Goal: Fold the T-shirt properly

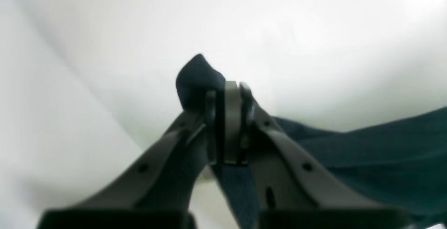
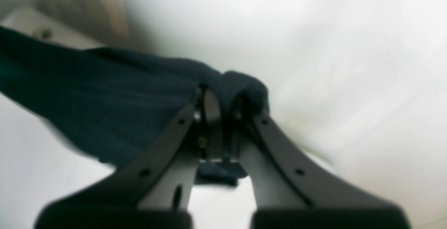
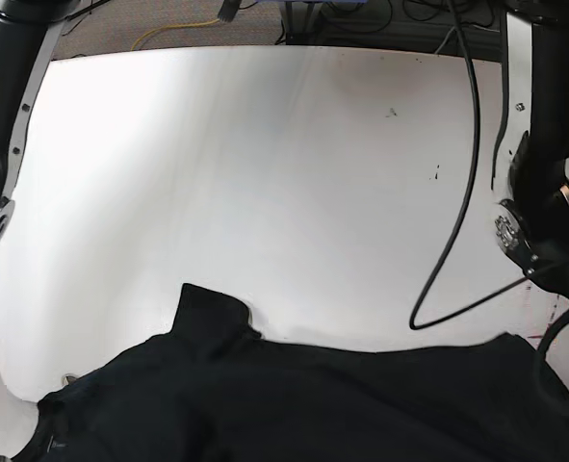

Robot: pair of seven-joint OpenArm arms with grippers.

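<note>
**Both hands pinch the T-shirt at the near edge**

The left hand (image 1: 228, 93) is pressed together on a bunched fold of the T-shirt (image 3: 294, 404), and the right hand (image 2: 218, 98) likewise pinches dark cloth (both wrist views are blurry). The black garment is held up in the air, rumpled, over the near side of the white tabletop (image 3: 265, 173), one sleeve jutting toward the far side.

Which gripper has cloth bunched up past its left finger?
The left gripper: a dark knob of the T-shirt pokes up beside its left finger. On the right gripper, the bunch sits over the right finger.

White table (image 3: 265, 173), grey carpet (image 3: 120, 24) behind
</note>
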